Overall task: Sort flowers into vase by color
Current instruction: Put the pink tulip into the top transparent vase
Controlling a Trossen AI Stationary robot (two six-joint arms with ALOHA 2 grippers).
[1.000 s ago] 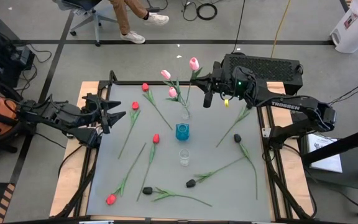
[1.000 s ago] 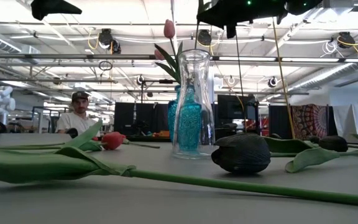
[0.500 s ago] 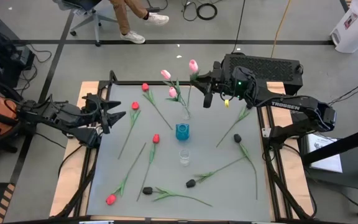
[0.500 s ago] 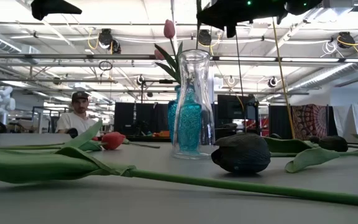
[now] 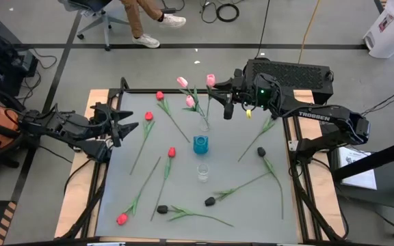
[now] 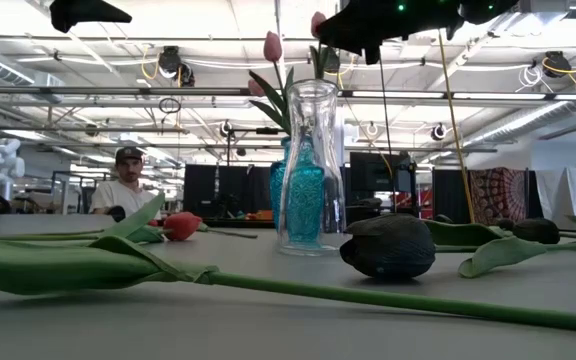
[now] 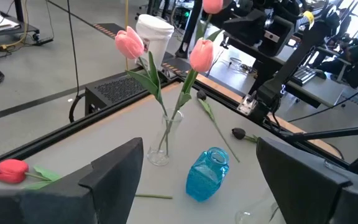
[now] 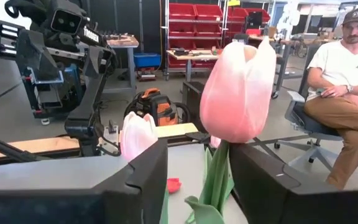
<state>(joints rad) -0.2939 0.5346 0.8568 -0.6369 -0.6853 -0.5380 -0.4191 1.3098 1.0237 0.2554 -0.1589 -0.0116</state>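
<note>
Pink tulip going into the far clear vase

The right gripper (image 5: 219, 87) hovers above the far clear vase (image 5: 203, 124), fingers apart around a pink tulip (image 8: 240, 90) whose stem hangs toward the neck, joining 2 pink ones there. The left gripper (image 5: 118, 124) waits wide open at the left edge. Red and black tulips lie scattered across the table (image 5: 238, 133).

Bright, even overhead light casts soft shadows on the table (image 5: 252, 198); the low view's foreground stem (image 6: 368, 298) blurs.
</note>
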